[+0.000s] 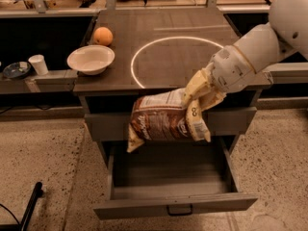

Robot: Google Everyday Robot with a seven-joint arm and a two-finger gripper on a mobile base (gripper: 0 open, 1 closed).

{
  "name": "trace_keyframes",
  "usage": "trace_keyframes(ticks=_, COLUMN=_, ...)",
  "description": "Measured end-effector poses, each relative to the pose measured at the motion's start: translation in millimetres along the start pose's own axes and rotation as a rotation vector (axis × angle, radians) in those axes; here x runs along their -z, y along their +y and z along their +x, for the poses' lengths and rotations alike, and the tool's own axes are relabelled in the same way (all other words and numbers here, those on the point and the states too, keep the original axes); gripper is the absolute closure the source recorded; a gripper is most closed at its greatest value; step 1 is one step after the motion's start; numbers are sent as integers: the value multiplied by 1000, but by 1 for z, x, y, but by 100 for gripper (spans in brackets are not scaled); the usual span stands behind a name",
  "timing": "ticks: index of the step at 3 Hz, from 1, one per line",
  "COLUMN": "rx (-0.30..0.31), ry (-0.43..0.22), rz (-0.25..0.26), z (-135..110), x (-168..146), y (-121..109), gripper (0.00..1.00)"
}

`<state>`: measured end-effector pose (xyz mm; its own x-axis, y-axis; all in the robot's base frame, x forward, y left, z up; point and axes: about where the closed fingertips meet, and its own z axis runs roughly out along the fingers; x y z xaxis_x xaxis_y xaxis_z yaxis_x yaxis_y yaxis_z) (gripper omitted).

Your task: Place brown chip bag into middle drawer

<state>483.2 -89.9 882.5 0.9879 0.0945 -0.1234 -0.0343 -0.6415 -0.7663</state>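
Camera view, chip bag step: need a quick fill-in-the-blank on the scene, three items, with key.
1. The gripper, at the front edge of the counter, grips the brown chip bag, which hangs ___ the middle drawer, not yet in it.
2. The middle drawer is pulled ___.
3. The bowl next to the orange is ___.

Missing words: above; open; white.
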Motion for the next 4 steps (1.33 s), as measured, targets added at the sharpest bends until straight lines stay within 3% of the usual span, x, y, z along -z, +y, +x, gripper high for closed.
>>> trace_keyframes(ticks=1, rx=28, ry=-62, rz=-196, z=9, x=-22, y=53, gripper=100)
trace_keyframes(ticks=2, rx=42, ry=-5, rz=-362, z=22, x=-21, y=92, gripper=100)
trace_keyframes(ticks=3, rx=46, ry=9, rz=-347, z=28, x=-24, y=89, gripper=100)
trace_keyframes(ticks=4, rx=-9, ry=-10, rz=-319, z=27, x=-55, y=119, gripper=100)
